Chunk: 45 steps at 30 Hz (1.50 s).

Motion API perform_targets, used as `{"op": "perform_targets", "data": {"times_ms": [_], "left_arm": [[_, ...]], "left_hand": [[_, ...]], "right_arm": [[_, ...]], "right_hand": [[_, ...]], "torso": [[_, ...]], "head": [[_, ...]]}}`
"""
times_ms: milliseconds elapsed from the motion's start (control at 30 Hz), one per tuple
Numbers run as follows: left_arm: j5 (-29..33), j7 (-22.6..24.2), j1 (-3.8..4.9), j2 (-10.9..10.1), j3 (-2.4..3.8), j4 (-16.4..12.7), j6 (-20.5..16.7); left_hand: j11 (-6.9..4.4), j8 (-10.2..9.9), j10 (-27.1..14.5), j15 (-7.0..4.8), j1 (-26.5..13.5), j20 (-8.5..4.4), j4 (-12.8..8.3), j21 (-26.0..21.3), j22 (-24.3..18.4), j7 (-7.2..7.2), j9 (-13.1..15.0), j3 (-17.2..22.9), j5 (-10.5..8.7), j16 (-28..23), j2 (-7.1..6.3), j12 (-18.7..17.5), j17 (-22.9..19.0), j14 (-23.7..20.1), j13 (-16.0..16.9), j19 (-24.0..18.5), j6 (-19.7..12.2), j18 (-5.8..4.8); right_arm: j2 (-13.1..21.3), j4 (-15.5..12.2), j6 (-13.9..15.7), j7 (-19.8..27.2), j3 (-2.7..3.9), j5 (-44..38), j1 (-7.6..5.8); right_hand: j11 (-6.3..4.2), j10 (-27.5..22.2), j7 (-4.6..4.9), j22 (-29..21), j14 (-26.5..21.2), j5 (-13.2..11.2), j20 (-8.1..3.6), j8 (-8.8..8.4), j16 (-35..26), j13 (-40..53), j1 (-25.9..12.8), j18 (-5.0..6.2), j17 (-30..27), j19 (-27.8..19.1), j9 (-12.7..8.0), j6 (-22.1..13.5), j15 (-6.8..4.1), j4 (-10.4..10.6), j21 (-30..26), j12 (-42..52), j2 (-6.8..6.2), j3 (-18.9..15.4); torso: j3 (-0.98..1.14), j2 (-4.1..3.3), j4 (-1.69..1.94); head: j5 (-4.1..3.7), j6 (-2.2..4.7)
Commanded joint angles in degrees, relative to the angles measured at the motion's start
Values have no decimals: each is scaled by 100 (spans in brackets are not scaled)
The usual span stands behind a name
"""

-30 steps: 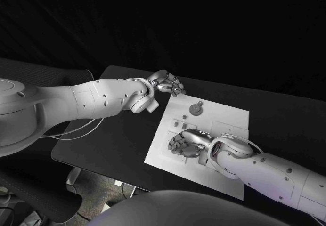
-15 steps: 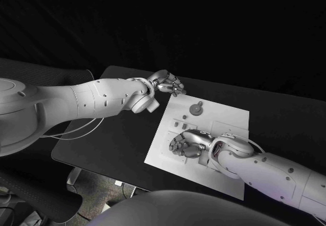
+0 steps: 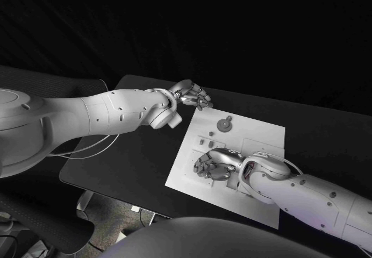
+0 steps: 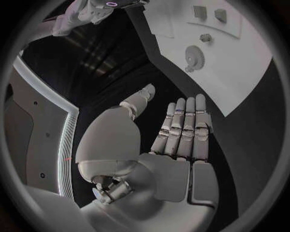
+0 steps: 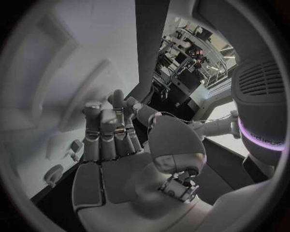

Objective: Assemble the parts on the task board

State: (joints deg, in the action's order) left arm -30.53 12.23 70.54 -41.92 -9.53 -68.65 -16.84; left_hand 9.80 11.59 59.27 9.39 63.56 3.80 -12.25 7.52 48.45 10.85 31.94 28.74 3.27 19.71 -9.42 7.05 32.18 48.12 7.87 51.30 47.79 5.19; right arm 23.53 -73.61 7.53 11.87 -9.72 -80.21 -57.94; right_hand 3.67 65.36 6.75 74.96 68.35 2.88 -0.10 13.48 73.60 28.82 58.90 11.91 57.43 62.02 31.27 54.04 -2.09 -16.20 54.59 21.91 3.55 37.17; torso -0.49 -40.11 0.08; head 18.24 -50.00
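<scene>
The white task board (image 3: 259,137) lies in the middle of the black table. A round grey part (image 3: 224,124) sits near its far edge, also seen as the round part (image 4: 195,56) in the left wrist view. Small parts (image 3: 205,143) stand closer in. My left hand (image 3: 192,95) hovers at the board's far-left corner, its fingers (image 4: 184,126) straight and side by side, holding nothing. My right hand (image 3: 213,164) lies over the board's near-left part, fingers (image 5: 108,130) stretched toward the board, tips bent down. I see nothing in its grasp. What lies under it is hidden.
Black table (image 3: 131,161) spreads to the left of the board and beyond it. Two small parts (image 5: 77,145) stand on the board beside my right hand's fingers. More small parts (image 4: 208,13) stand farther along the board.
My right hand and forearm have shifted slightly over the board's near-left part. The left hand has stayed put.
</scene>
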Motion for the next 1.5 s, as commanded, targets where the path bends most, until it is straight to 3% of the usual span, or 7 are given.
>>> {"op": "perform_targets", "data": {"times_ms": [33,900,1500], "left_arm": [[0,40,9,5,5,-12,-15],[-1,34,18,10,5,-21,-12],[-1,28,26,8,4,-18,-11]], "left_hand": [[-4,30,50,16,18,-1,9,-26,6,35,-9,10,-12,-39,47,-38,7,-3,-8,-26,-8,45],[-3,32,54,15,24,-1,9,-29,11,35,-14,12,-12,-42,47,-46,11,-3,-9,-27,-9,45],[-3,34,56,16,26,-1,9,-30,15,35,-16,13,-12,-44,47,-49,13,-2,-10,-26,-9,45]], "right_arm": [[-2,60,-334,-172,-44,-96,51],[-77,110,-410,-369,-45,-338,51],[-79,160,-669,-506,-47,-418,51]], "right_hand": [[40,18,152,93,-46,15,-19,142,17,-9,-15,309,-10,-51,33,126,-6,-13,-21,-693,52,20],[60,7,173,87,-99,15,4,124,4,-53,-17,309,-43,-96,25,74,12,-14,-42,-800,50,22],[288,-367,317,87,-282,14,84,-22,30,-412,102,309,-141,-238,-48,-299,231,-26,-95,-1347,-23,52]], "torso": [[-3,0,1],[-4,-2,2],[-1,0,-1]], "head": [[4,0],[-11,0],[-3,0]]}}
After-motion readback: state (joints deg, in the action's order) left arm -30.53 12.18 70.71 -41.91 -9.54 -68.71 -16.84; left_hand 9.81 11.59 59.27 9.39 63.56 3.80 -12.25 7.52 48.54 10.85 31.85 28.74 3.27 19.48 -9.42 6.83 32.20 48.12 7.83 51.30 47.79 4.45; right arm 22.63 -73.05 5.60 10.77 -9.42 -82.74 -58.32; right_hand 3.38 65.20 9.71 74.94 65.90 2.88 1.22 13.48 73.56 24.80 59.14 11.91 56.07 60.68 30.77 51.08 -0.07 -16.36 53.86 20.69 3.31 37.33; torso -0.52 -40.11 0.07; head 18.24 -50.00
